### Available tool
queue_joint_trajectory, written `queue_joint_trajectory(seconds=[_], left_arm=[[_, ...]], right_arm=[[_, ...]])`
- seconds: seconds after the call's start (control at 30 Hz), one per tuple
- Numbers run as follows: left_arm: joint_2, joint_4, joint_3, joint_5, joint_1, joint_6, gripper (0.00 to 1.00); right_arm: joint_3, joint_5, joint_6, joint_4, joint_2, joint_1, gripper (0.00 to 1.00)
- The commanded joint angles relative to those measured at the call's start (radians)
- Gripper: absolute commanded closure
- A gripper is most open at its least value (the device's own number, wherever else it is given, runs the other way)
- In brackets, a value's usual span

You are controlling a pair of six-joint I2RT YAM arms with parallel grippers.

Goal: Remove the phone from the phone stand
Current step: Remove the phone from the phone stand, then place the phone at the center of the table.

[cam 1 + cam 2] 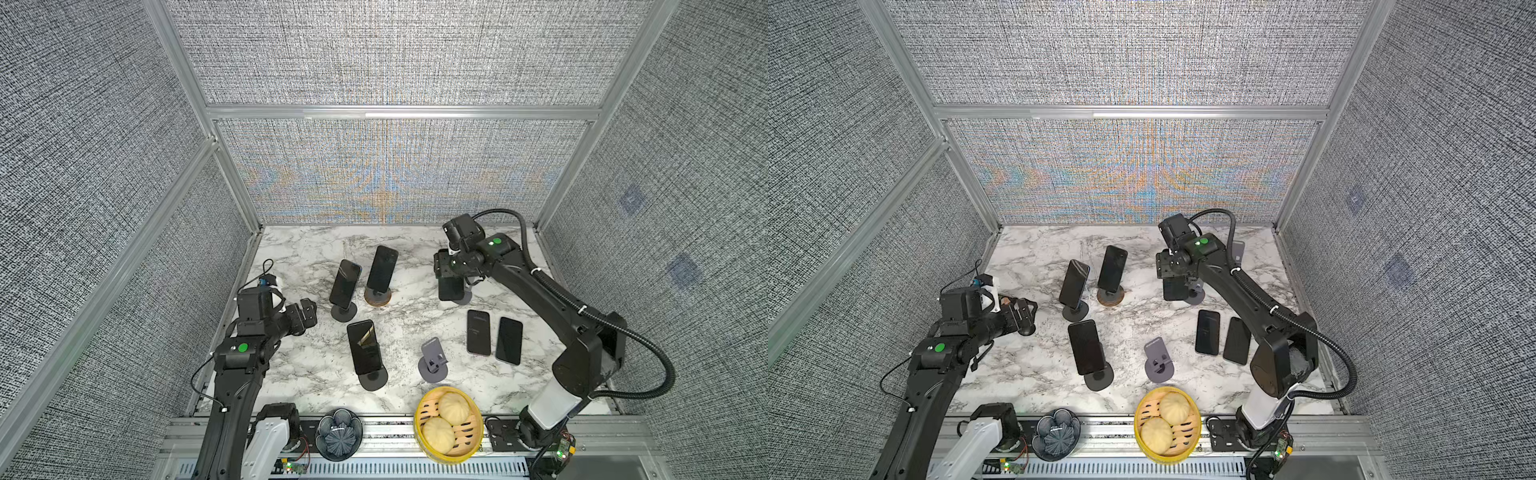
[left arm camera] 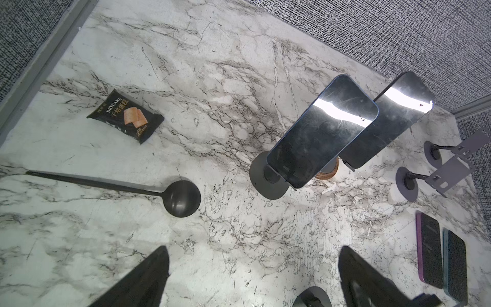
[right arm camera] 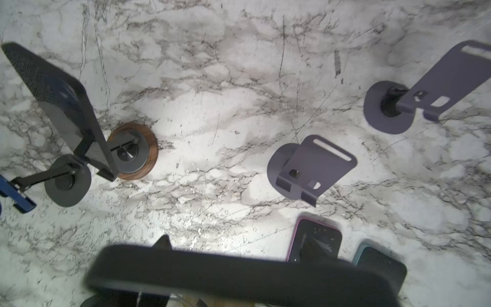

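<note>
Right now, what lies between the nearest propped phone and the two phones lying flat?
An empty purple phone stand, touching neither, seen in both top views.

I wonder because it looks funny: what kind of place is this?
Probably a robot testing booth, not a home: two robot arms, grey fabric walls in a metal frame, and phones on stands on a marble table.

Blurred dark phone up close, purple stand beyond on marble table.

Left arm: raised, at left edge of tabletop.
Left hand: spread wide, empty.
Right arm: stretched over tabletop's far right.
Right hand: clamped on phone.
</note>
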Motion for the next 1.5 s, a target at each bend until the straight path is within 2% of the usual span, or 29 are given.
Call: queue_joint_trajectory(seconds=[0.0,0.57,1.07,1.47], left_arm=[[0.002,0.022,-0.002,-0.014,0.000,0.004,0.00],[0.020,0.018,0.000,-0.025,0.000,0.005,0.00],[0.034,0.018,-0.001,-0.018,-0.001,0.005,0.00],[0.040,0.019,-0.001,-0.012,0.000,0.006,0.00]], right_arm=[[-0.036,-0.044,0.017,0.001,-0.018,0.009,0.33],[-0.241,-0.093,0.085,0.112,0.021,0.017,0.34],[-0.301,-0.069,0.124,0.179,0.122,0.016,0.35],[-0.364,-0.047,0.149,0.210,0.141,0.009,0.34]])
